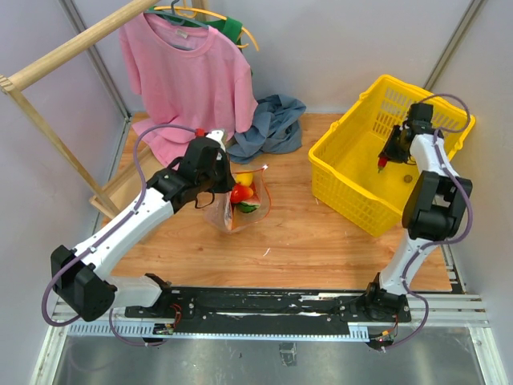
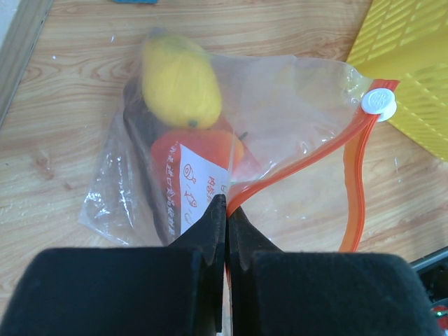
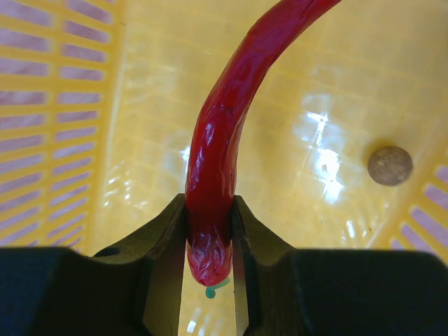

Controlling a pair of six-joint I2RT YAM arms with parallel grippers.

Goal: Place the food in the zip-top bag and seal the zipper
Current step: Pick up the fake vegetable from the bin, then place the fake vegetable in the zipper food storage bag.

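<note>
The clear zip-top bag (image 1: pixel 238 204) lies mid-table with its mouth open; it also shows in the left wrist view (image 2: pixel 280 112). Inside are a yellow fruit (image 2: pixel 180 82), a red pepper-like piece (image 2: pixel 199 150), a dark elongated piece (image 2: pixel 143 140) and a green-and-red piece (image 1: pixel 247 207). The orange-red zipper (image 2: pixel 308 162) ends at a white slider (image 2: pixel 379 102). My left gripper (image 2: pixel 227 203) is shut on the zipper strip beside the white label (image 2: pixel 198 189). My right gripper (image 3: pixel 208 210) is shut on the thin red chili (image 3: pixel 234 105) and holds it inside the yellow basket (image 1: pixel 365 152).
A pink shirt (image 1: pixel 188 76) hangs on a wooden rack (image 1: pixel 48 88) at the back left, with a blue-grey cloth (image 1: pixel 268 128) bunched beside it. A small brown disc (image 3: pixel 390 165) lies on the basket floor. The yellow basket's wall (image 2: pixel 413 70) stands close right of the bag.
</note>
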